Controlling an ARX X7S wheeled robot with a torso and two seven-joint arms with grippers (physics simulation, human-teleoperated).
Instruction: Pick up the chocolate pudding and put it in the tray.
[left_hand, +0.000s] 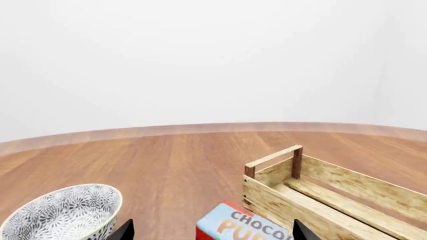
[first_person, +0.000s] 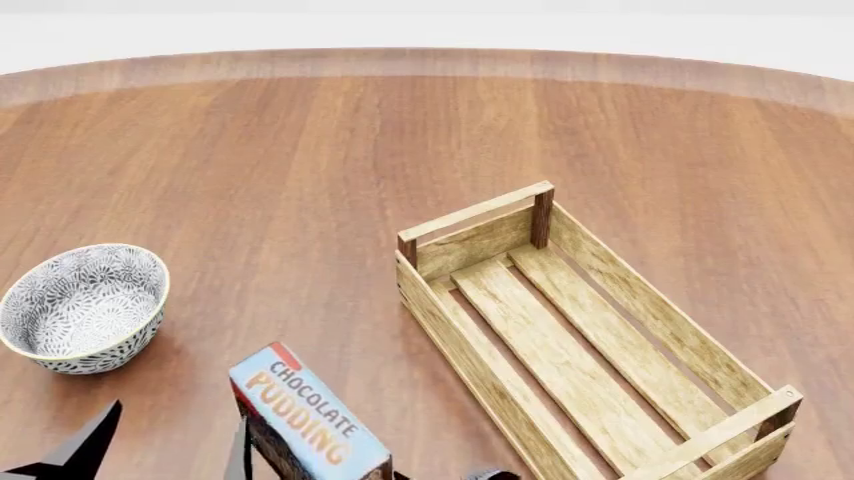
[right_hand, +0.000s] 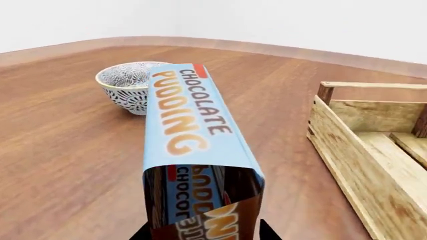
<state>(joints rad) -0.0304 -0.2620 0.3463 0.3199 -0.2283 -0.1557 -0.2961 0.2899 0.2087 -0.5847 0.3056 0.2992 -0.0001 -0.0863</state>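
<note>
The chocolate pudding (right_hand: 190, 130) is a light-blue carton with orange lettering and dark brown sides. My right gripper (right_hand: 205, 232) is shut on its near end, a dark finger pressed on each side. In the head view the carton (first_person: 300, 420) stands tilted at the bottom edge, left of the tray (first_person: 454, 330); I cannot tell whether it touches the table. The tray is a long light-wood slatted crate with a bar handle at each end and nothing inside. My left gripper (first_person: 160, 450) is open and empty, just left of the carton. In the left wrist view the carton (left_hand: 247, 225) lies between the spread fingertips (left_hand: 123, 231).
A grey-white patterned bowl (first_person: 83, 305) stands on the wooden table at the left, beyond my left gripper. It also shows in the left wrist view (left_hand: 63, 212) and the right wrist view (right_hand: 130, 82). The tray's wall (left_hand: 267, 195) is close beside the carton.
</note>
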